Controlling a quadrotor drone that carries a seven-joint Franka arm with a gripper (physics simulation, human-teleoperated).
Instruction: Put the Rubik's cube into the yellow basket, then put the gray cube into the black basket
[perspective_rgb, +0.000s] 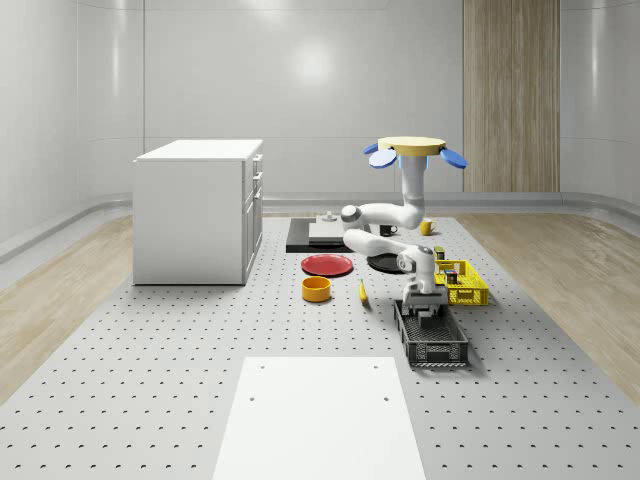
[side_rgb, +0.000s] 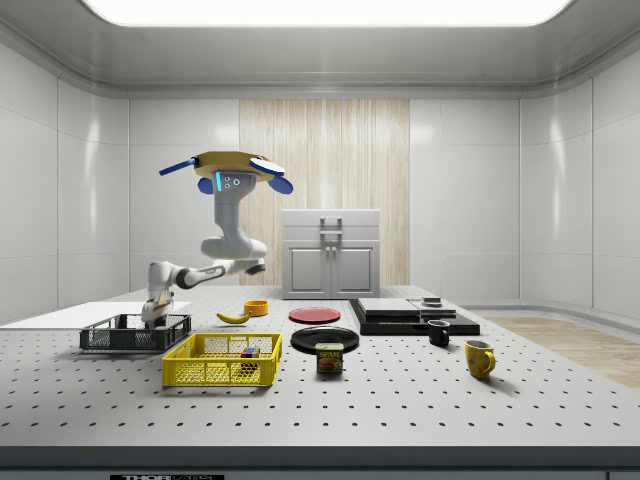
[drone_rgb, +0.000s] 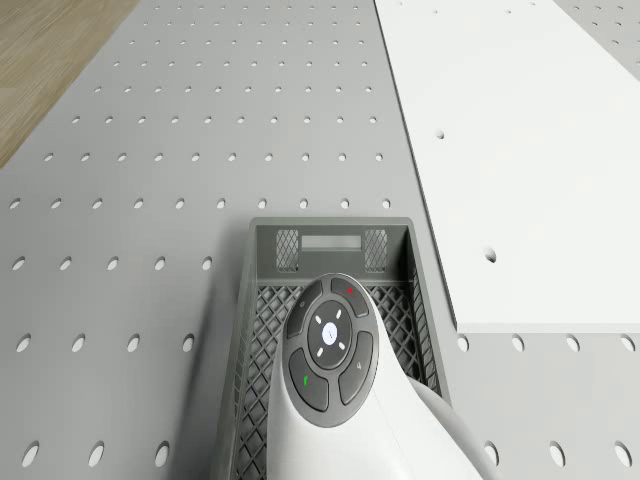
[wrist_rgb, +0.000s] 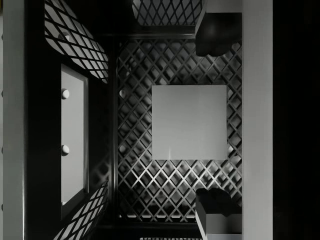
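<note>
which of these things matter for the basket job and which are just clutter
Job: Rubik's cube in yellow basket; gray cube in black basket; gripper.
Clutter: banana, red plate, yellow bowl, Spam can, mugs.

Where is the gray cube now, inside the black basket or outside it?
Inside. In the wrist view the gray cube lies flat on the mesh floor of the black basket, between the open pincer fingers, apart from them.

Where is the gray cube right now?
The gray cube lies on the mesh floor of the black basket, between the gripper's spread fingers; that basket sits beside the yellow basket, toward the whole-scene view's foreground.
</note>
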